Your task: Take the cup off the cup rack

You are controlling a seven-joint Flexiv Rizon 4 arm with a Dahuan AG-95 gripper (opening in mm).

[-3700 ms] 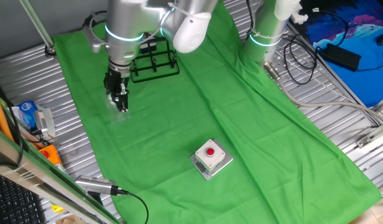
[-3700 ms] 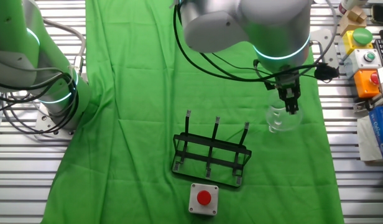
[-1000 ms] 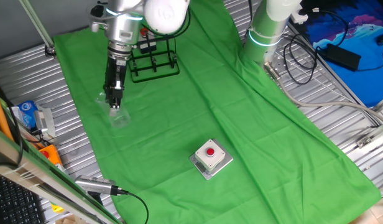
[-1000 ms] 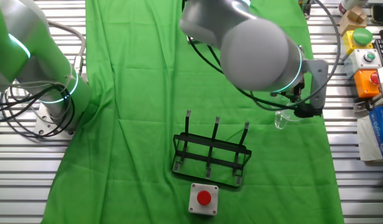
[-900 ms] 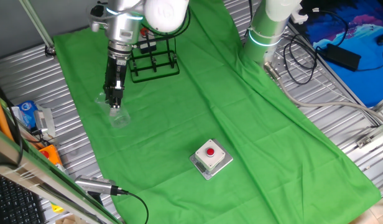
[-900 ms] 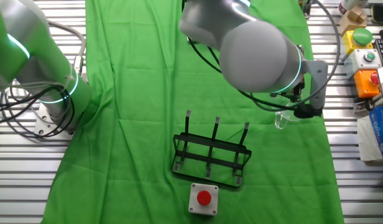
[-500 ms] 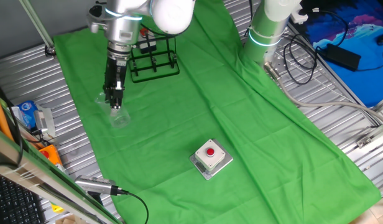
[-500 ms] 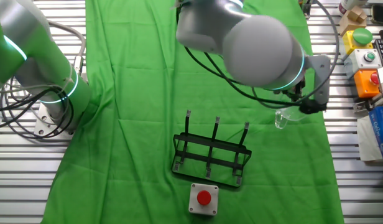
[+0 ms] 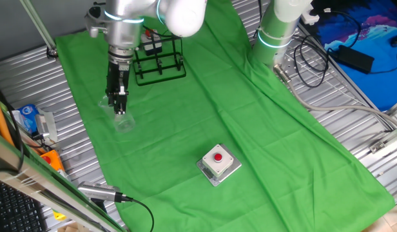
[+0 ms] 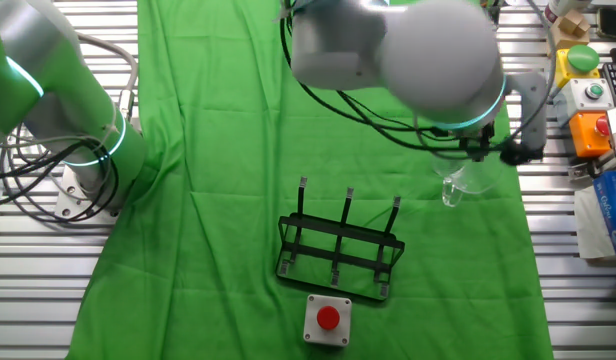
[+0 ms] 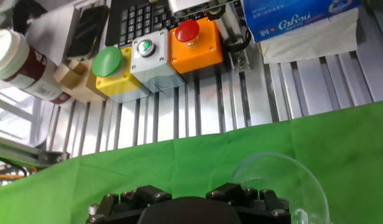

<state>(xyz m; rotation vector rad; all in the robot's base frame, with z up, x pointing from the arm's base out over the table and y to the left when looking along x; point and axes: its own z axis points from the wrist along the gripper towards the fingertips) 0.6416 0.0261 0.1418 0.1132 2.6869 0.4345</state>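
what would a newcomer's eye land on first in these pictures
First, the big silver arm reaching over the green cloth, its gripper low at the clear glass cup lying near the cloth's edge. Next, the empty black cup rack standing on the cloth apart from the cup, with the grey red-button box just beside it.

A red-button box sits on green cloth.

Clear cup, black rack, green cloth.
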